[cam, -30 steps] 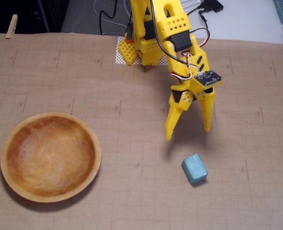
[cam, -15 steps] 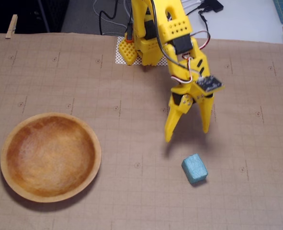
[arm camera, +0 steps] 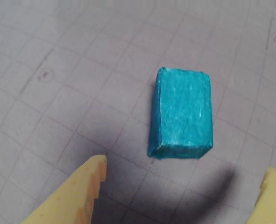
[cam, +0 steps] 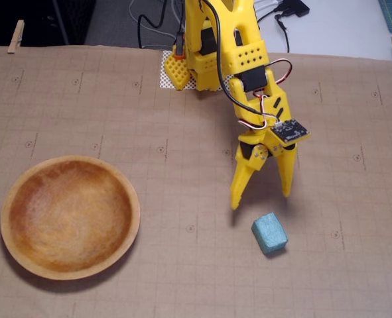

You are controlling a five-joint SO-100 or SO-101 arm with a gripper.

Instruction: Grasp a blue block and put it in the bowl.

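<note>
The blue block point(cam: 269, 233) lies on the brown gridded mat, right of centre in the fixed view. In the wrist view the block point(arm camera: 182, 113) sits just ahead of the gripper, between the lines of its two yellow fingers. The gripper point(cam: 262, 200) is open and empty, hovering just above and behind the block, fingers pointing down toward it. In the wrist view the gripper point(arm camera: 187, 175) shows only its two fingertips at the bottom edge, spread wide. The wooden bowl point(cam: 10, 199) rests empty at the left of the mat, far from the gripper.
The yellow arm's base point(cam: 212, 46) stands at the top centre of the mat. Cables trail behind it. Wooden clothespins point(cam: 16, 36) clip the mat's corners.
</note>
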